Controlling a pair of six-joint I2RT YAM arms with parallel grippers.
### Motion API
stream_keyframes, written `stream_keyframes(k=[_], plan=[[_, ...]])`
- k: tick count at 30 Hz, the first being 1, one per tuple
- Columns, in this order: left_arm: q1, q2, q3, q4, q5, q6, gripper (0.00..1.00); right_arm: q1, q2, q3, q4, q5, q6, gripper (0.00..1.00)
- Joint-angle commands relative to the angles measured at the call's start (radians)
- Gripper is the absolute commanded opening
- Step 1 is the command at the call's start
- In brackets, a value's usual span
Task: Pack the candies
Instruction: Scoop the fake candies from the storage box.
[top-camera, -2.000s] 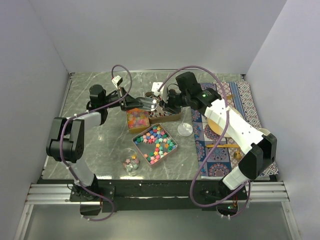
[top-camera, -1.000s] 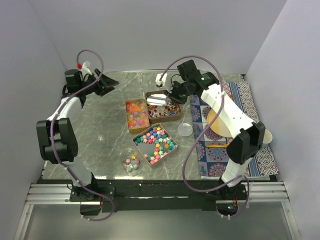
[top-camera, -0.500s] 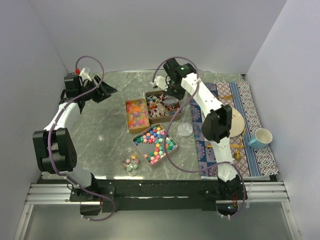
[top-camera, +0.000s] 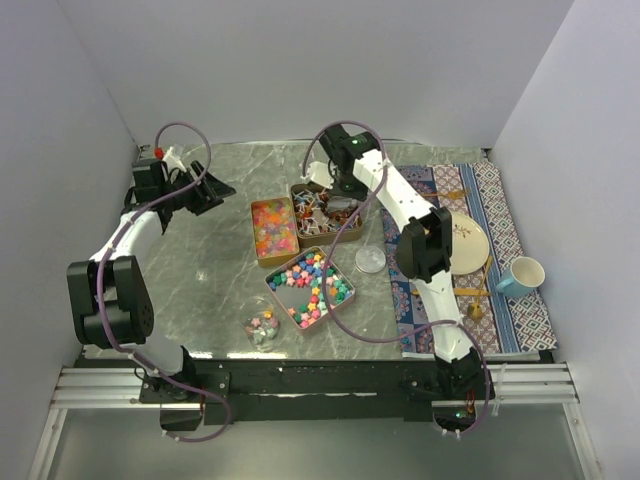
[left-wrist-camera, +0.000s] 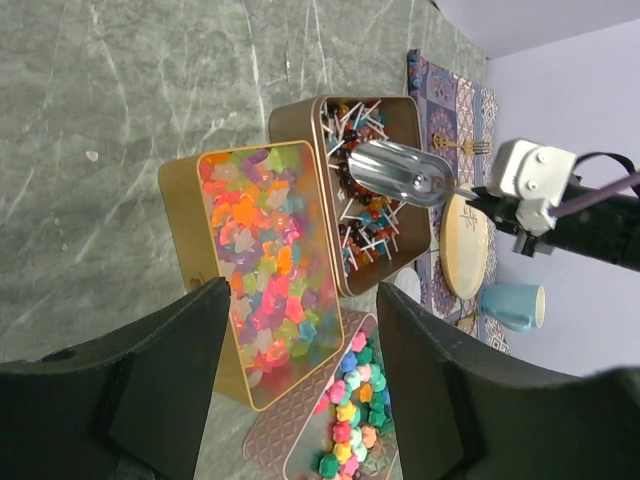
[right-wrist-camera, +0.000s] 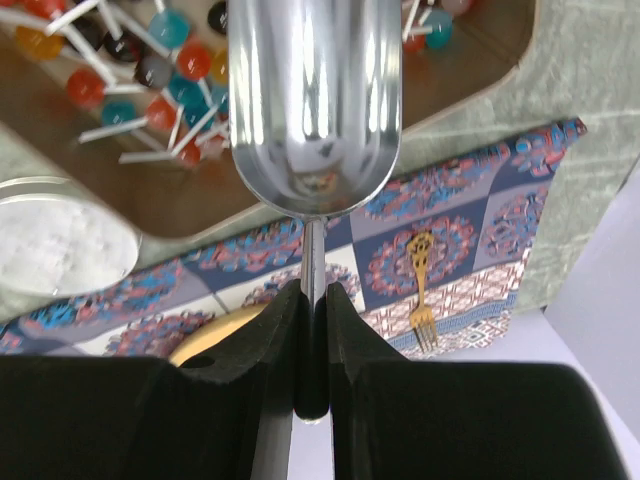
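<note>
Above the lollipop tin (left-wrist-camera: 295, 125), right jaws clamped on a scoop (right-wrist-camera: 315, 100) (empty), left jaws apart

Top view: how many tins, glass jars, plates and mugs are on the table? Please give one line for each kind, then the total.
Bronze tins: 3
Glass jar: 1
Plate: 1
Blue mug: 1
Total: 6

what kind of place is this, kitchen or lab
Most likely a robot lab bench: bare white walls around a marble-look table, two arms on a metal rail, candies in tins set out.
</note>
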Motion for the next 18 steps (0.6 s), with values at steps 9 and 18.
stream_keyframes(k=[9,18], plan=[[0.000,-0.059,-0.053,0.020,0.004,0.038,0.66,0.024,0.125,0.050,0.134,0.034,-0.131,0.00],[0.000,-0.076,-0.069,0.015,-0.006,0.053,0.66,0.065,0.138,0.034,0.220,0.033,-0.240,0.00]])
